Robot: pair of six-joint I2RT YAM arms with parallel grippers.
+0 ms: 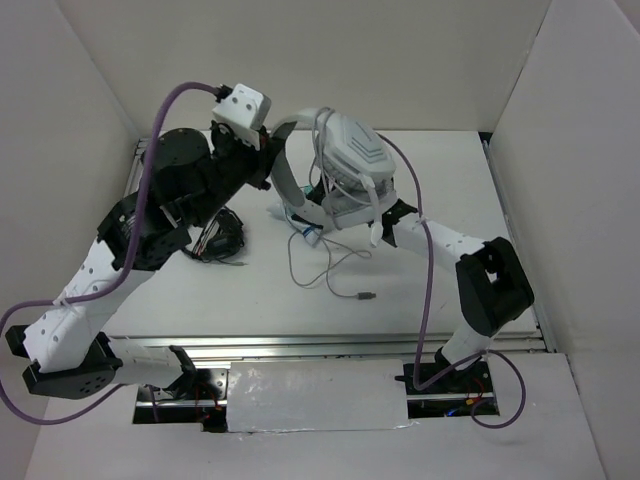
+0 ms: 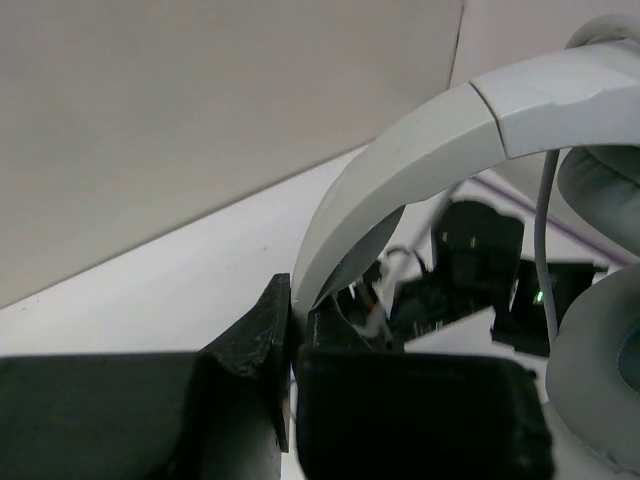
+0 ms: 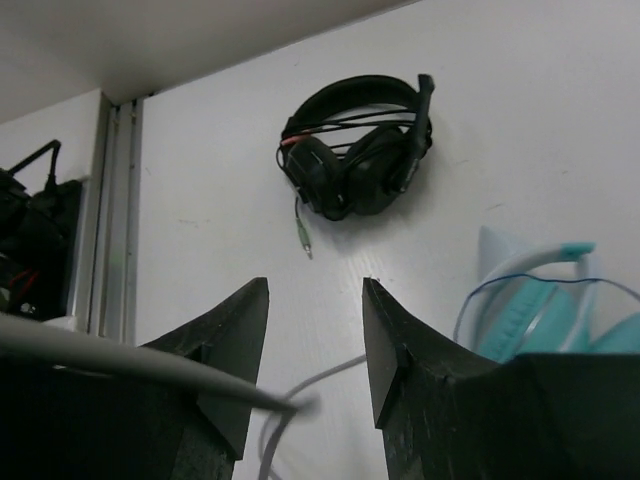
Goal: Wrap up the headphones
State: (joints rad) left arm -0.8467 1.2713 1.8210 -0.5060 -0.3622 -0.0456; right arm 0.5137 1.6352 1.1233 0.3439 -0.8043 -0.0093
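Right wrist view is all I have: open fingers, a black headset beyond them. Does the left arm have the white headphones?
Observer: Yes. The left gripper is clamped on the headphones at the headband, holding them up above the table.
Operator: Where is the plug?
Observer: The plug lies on the table, with the cable trailing loosely down to it.
Operator: And my gripper?
Observer: The right gripper sits beneath the raised earcups.
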